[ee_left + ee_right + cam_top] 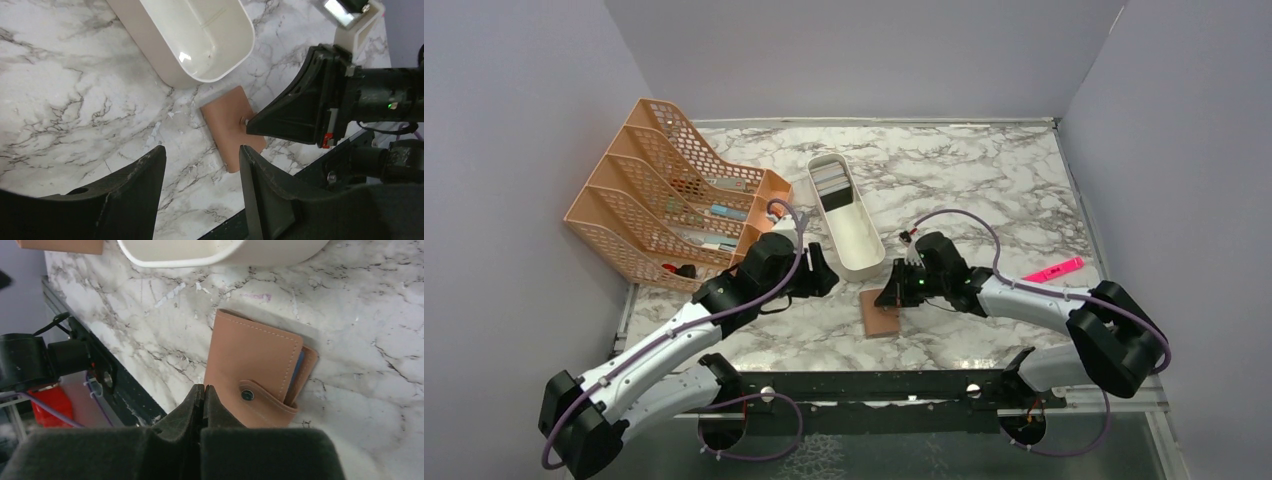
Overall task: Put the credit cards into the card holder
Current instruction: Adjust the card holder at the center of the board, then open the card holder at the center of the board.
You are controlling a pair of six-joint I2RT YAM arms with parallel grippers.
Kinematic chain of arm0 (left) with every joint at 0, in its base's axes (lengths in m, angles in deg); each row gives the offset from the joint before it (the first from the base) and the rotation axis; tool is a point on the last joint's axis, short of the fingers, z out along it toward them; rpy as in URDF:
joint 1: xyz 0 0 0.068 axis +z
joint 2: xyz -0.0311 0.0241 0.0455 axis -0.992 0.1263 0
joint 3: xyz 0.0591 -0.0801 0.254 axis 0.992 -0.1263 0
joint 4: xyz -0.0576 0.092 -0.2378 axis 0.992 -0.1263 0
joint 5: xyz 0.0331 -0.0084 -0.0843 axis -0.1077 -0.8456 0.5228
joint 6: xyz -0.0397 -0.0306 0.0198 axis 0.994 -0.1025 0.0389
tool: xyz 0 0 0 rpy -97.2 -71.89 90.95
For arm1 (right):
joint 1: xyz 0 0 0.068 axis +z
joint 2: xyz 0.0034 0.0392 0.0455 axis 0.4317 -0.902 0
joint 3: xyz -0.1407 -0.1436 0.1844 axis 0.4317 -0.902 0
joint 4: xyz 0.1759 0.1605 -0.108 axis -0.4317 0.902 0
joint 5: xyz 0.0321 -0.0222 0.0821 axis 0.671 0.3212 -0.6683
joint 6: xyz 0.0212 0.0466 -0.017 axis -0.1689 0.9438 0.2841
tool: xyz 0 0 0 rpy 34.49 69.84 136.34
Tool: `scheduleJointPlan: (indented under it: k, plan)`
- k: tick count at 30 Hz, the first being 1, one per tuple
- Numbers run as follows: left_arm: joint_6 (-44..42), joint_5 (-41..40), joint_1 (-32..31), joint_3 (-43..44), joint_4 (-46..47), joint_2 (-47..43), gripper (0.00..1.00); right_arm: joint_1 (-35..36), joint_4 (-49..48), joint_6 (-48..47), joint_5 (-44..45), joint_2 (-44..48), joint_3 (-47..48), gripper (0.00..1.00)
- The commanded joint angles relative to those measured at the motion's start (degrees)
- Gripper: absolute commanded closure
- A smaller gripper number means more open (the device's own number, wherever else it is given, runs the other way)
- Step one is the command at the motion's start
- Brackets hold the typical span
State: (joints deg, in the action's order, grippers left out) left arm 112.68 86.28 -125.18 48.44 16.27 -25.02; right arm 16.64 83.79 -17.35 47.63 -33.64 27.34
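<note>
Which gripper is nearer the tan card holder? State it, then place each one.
Right. The right gripper, shut, has its tips at the snap flap of the card holder. The left gripper, open, is off to the holder's left, apart from it.

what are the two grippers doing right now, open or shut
Left gripper: open, holding nothing.
Right gripper: shut, holding nothing, its tip at the wallet.

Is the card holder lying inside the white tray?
No, the card holder lies flat on the marble table, just outside the near end of the white tray.
</note>
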Motion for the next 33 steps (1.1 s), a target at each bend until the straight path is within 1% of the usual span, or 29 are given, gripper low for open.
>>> scheduleJointPlan:
  k: [1,4,5,6,7,8,9,11,15,18,19,24,26,28,31,33]
  plan:
    - [1.22,7.31,0.16,-3.61,6.51,2.71,0.41,0.23,-2.55,1.94,-2.59,0.84,-0.17,0.99]
    - [1.5,8.56,0.1,-4.48,7.85,3.89,0.39,0.43,5.96,-0.46,3.13,1.07,2.93,0.99]
    - [1.46,8.39,0.07,-4.53,7.92,3.95,0.38,1.01,9.5,-0.88,6.04,1.23,4.33,0.96]
    - [1.41,8.07,0.12,-4.55,7.94,4.01,0.37,1.99,12.32,-1.08,9.09,1.47,5.35,0.89]
    - [1.26,7.67,0.12,-4.48,7.88,3.94,0.37,3.12,14.7,-1.17,13.05,1.82,6.33,0.79]
    - [1.24,7.21,0.13,-4.32,7.73,3.86,0.37,4.39,16.87,-1.03,15.48,1.85,7.31,0.72]
    - [1.19,6.41,0.13,-4.25,7.56,3.61,0.36,5.54,18.54,-0.8,17.71,1.71,8.25,0.66]
    - [1.4,5.14,0.07,-4.12,7.42,3.23,0.36,7.65,21.29,-0.22,21.42,0.82,9.92,0.6]
    - [1.63,4.21,0.11,-3.9,7.15,2.79,0.36,11.14,24.77,0.25,27.98,-2.78,13.34,0.52]
    - [1.61,3.79,0.14,-3.62,6.46,2.44,0.36,13.59,28.57,0.28,34.1,-6.97,16.44,0.49]
    - [1.51,3.56,0.16,-3.49,6.25,2.24,0.36,13.87,29.28,0.15,34.75,-8.33,17.0,0.48]
    - [0.96,2.45,0.16,-3.24,4.85,1.27,0.35,15.19,28.49,-0.19,34.5,-12.5,16.59,0.48]
    - [0.93,2.06,0.16,-3.3,4.6,0.92,0.35,15.58,29.16,0.39,35.94,-13.64,16.25,0.52]
    - [0.93,2.03,0.14,-3.4,4.46,0.87,0.35,15.61,29.14,0.42,37.01,-14.34,15.52,0.59]
    - [0.88,1.99,0.16,-3.41,4.48,0.87,0.35,15.6,28.28,0.26,37.49,-15.38,14.29,0.79]
    - [0.84,1.93,0.14,-3.46,4.45,0.93,0.35,15.57,27.72,0.5,37.29,-15.64,13.43,0.89]
